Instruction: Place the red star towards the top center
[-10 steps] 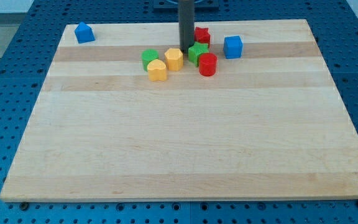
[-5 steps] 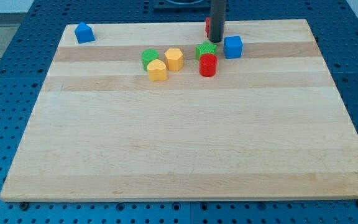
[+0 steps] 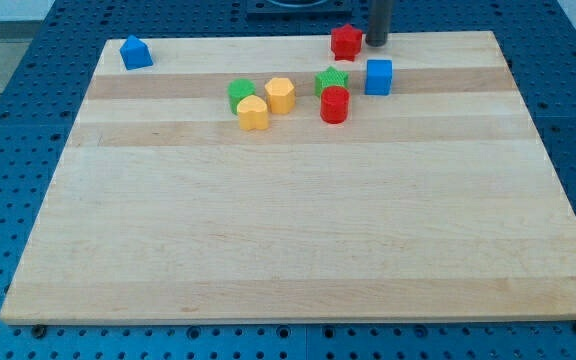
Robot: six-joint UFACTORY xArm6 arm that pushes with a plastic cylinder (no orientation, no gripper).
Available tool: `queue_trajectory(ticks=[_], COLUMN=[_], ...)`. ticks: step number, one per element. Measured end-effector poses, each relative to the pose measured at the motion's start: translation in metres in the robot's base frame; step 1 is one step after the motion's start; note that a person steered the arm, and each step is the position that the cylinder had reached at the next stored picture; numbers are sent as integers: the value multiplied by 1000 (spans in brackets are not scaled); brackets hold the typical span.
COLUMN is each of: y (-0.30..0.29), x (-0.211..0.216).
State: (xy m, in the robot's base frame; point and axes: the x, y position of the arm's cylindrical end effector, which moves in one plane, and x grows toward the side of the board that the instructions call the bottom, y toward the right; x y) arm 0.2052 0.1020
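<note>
no jaws here; my tip (image 3: 377,44) sits just right of the red star (image 3: 346,42): nudge it leftward gently along the table's (image 3: 288,230) top edge.

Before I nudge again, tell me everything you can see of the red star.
The red star-shaped block looks like matte solid plastic, with a lobed outline. It sits flat at the wooden board's top edge, slightly right of centre. My tip stands just at its right; contact cannot be told. The green block lies below it, apart.
</note>
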Motion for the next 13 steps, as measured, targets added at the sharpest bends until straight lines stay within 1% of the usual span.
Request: queue_trajectory(ticks=[1,2,4,6,7,9,10,12,13], y=[-45,-74,20,12,-6,-54,-67,-69,-76], x=[0,0,3,39,50,45,38,37,29])
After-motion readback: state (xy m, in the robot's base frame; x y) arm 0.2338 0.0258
